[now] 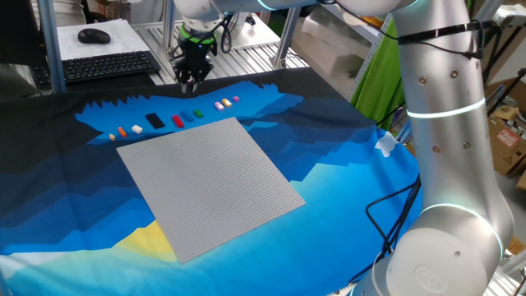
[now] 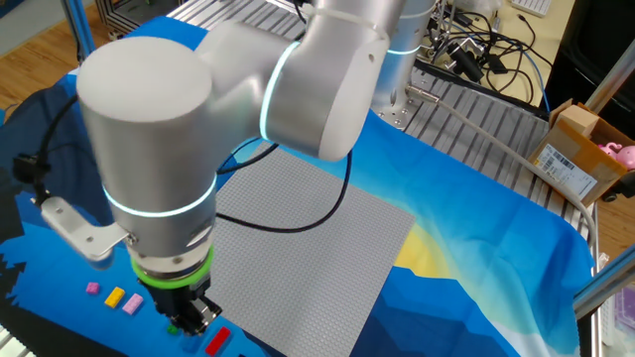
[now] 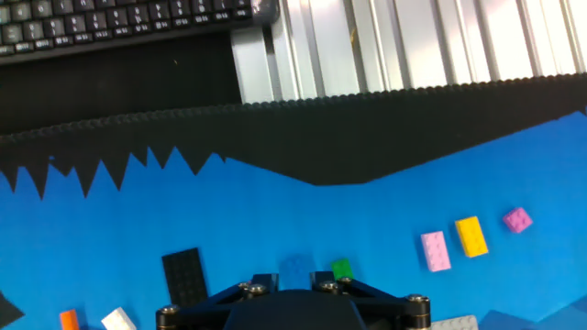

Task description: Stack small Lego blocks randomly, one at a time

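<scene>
Small Lego blocks lie in a row on the blue cloth behind the grey baseplate (image 1: 209,185): orange (image 1: 122,131), white (image 1: 137,128), red (image 1: 177,121), blue (image 1: 188,116), green (image 1: 198,113), pink (image 1: 219,105), yellow (image 1: 227,103). A flat black plate (image 1: 154,121) lies among them. My gripper (image 1: 191,80) hangs above the row, over the blue block. In the hand view my gripper (image 3: 293,280) is nearly closed and empty, with the blue block (image 3: 295,266) seen between its fingers and the green one (image 3: 341,269) just to the right. The gripper (image 2: 193,315) also shows in the other fixed view.
A keyboard (image 1: 107,64) and mouse (image 1: 94,35) sit beyond the cloth's jagged black edge. An aluminium slatted surface (image 3: 413,46) lies behind the cloth. A black cable (image 2: 298,223) hangs beside the baseplate. A cardboard box (image 2: 580,149) stands at the far side.
</scene>
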Controlling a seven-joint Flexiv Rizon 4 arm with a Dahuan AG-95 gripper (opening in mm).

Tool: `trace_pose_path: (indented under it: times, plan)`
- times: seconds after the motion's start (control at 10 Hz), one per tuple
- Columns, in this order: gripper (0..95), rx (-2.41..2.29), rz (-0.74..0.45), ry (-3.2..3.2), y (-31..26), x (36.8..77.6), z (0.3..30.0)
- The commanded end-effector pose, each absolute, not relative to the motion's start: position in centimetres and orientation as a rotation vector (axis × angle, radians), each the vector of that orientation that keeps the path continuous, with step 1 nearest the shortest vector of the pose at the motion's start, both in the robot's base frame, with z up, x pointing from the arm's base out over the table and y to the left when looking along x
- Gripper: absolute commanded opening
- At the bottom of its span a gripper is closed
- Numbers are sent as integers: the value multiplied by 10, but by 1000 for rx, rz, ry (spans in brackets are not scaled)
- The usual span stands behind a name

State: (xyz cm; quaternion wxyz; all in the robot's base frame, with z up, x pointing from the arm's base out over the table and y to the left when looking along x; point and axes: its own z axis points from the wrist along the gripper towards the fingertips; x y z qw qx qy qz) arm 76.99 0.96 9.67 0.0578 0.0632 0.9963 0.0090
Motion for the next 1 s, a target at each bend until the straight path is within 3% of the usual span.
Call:
trace_pose_path:
  times: [0.1,1.0]
  plan:
    - [190,188,23,3010,9,765,98]
    - [190,166,22,2988,8,762,97]
